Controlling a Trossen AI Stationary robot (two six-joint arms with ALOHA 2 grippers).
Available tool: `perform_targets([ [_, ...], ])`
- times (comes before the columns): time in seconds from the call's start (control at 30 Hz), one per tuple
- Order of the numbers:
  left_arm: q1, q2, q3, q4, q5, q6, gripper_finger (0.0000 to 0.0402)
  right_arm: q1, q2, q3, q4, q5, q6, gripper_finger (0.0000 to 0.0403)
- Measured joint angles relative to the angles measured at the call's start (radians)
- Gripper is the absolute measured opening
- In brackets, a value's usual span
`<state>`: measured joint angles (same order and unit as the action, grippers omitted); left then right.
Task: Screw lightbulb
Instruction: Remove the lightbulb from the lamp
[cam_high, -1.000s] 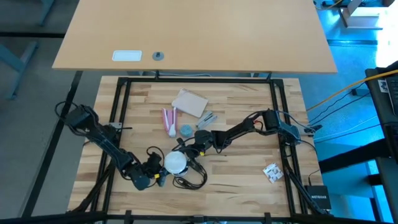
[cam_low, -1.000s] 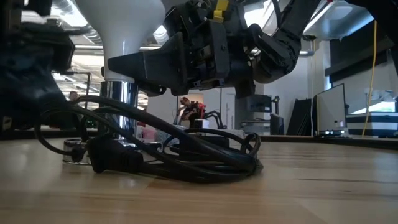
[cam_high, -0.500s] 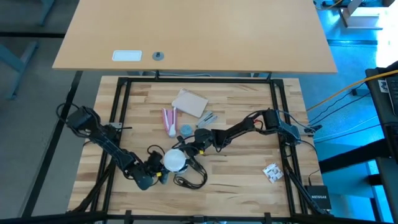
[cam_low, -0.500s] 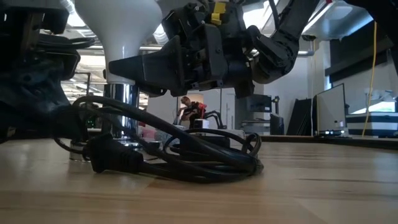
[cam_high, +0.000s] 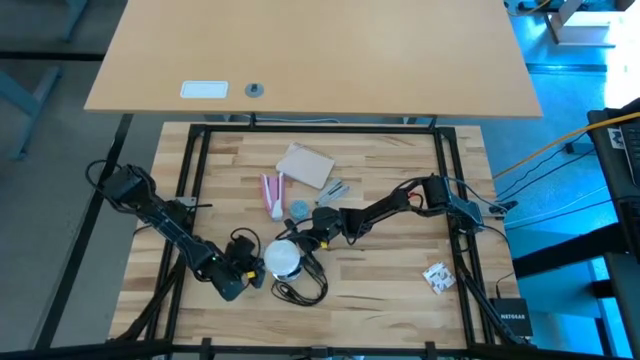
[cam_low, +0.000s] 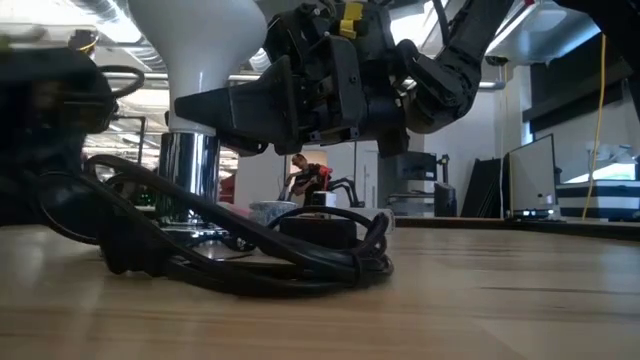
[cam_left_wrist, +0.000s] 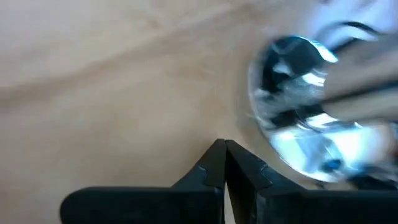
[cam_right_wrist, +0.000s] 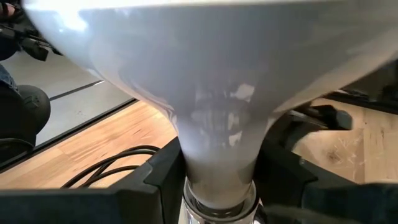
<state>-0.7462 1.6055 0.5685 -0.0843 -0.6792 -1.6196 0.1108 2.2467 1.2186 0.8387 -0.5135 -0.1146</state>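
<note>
The right end effector (cam_right_wrist: 217, 180) grips the narrow neck of the lightbulb (cam_right_wrist: 211, 93) above the table (cam_high: 380, 270), while the left end effector (cam_left_wrist: 224, 165), fingers pressed together and empty, sits just beside its silvery base.

It was a robotics lab: a framed butcher-block wooden worktable (cam_high: 380, 160), a dark computer monitor (cam_low: 531, 177) and exposed ceiling ducts (cam_low: 90, 12) showed behind.

A pale butcher-block wooden table (cam_high: 380, 290) sits in a black metal frame (cam_high: 196, 180). Behind it stands a larger tan smooth-topped desk (cam_high: 330, 55) on grey floor (cam_high: 45, 160). The low view shows bright ceiling lights (cam_low: 545, 20) and a dark monitor (cam_low: 532, 175).
</note>
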Motion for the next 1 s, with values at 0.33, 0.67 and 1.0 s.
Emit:
perform_targets([
  [0.33,0.032,-0.015,-0.001,-0.049,-0.009,-0.007,0.0001,0.000,0.000,0.000,-0.002,-0.001,0.000,0.0168],
  [0.67,-0.012,-0.144,-0.001,0.111,-0.029,0.109,0.0001,0.000,0.000,0.000,-0.002,0.003,0.000,0.0168],
  [1.0,-0.006,0.001,0.000,0.313,0.010,0.112,0.0001,0.001,0.000,-0.001,0.004,0.038,0.000,0.0168],
])
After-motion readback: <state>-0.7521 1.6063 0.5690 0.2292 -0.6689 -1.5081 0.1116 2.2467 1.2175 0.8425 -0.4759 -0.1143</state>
